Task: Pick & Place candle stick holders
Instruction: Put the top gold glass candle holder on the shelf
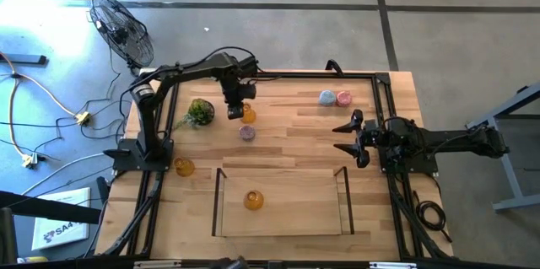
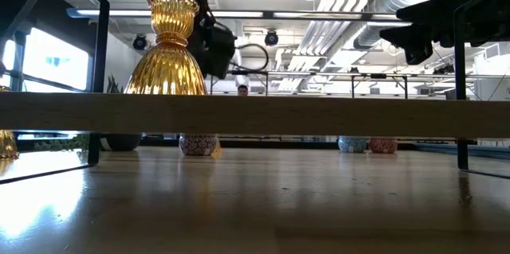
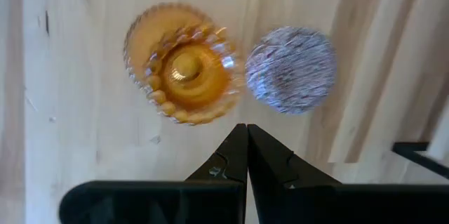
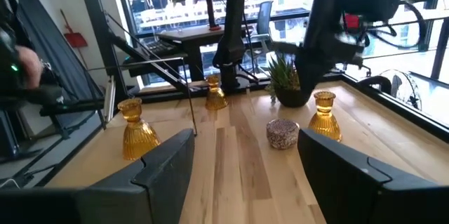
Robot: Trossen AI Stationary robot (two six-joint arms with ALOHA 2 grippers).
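From above, the left gripper (image 1: 235,110) hangs beside an amber holder (image 1: 248,115), purple holder (image 1: 246,132) near; another amber (image 1: 253,200) stands in the tray (image 1: 218,206). Left wrist: fingers (image 3: 235,157) pressed together. Right wrist: right gripper (image 4: 245,157) spread wide, idle

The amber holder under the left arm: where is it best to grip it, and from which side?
Probably at the narrow neck below the flared rim, coming from straight above. This amber holder stands upright with its scalloped rim up, as the left wrist view shows. The left end effector, shut now, must open first. The purple holder stands close beside it.
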